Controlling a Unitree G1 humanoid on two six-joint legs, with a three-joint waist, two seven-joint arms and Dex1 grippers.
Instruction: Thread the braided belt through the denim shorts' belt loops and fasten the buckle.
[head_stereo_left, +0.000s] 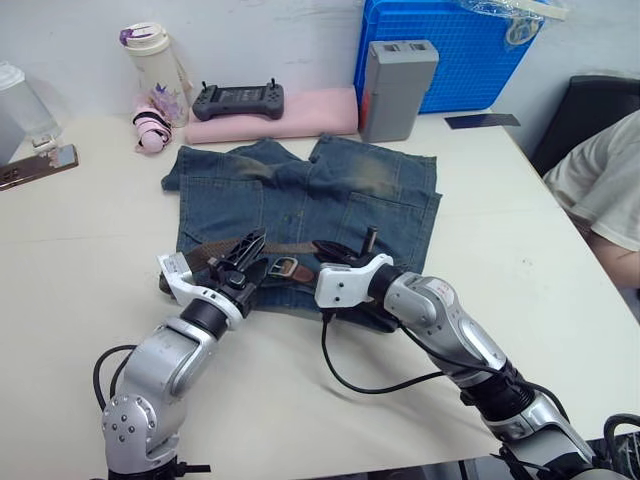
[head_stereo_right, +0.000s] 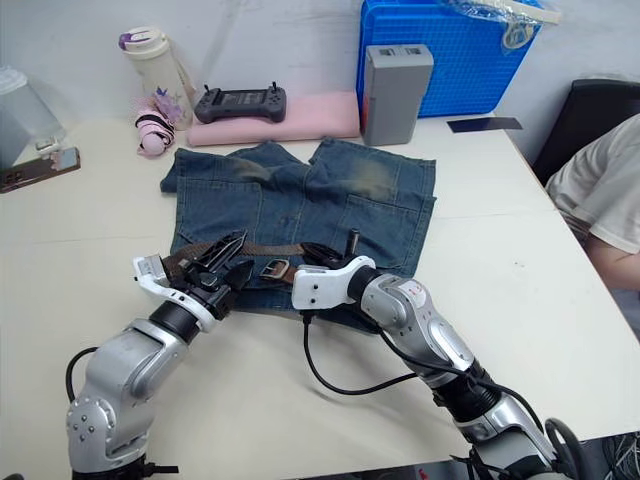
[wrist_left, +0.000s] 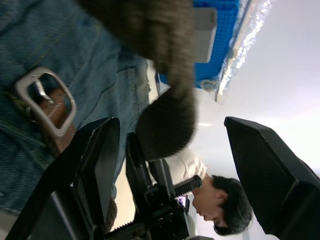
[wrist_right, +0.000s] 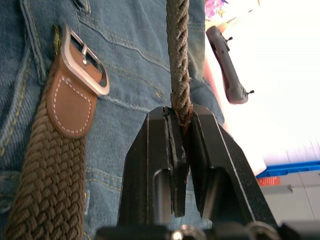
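Observation:
The denim shorts (head_stereo_left: 310, 195) lie flat on the table, waistband toward me. The braided belt (head_stereo_left: 205, 254) runs along that waistband, and its silvery buckle (head_stereo_left: 285, 267) on a tan tab (wrist_right: 70, 105) rests on the denim between my two grippers. My right gripper (wrist_right: 180, 117) is shut on a narrow stretch of the belt just right of the buckle. My left gripper (head_stereo_left: 250, 262) is open just left of the buckle, with a blurred length of belt (wrist_left: 165, 120) hanging between its fingers (wrist_left: 95, 165). I cannot make out the belt loops.
Behind the shorts sit a pink pad (head_stereo_left: 275, 115) with a black controller (head_stereo_left: 238, 100), a grey box (head_stereo_left: 397, 90), a blue crate (head_stereo_left: 450, 50) and a bottle (head_stereo_left: 155, 65). A phone (head_stereo_left: 40, 165) lies far left. A person (head_stereo_left: 600, 180) sits at the right edge.

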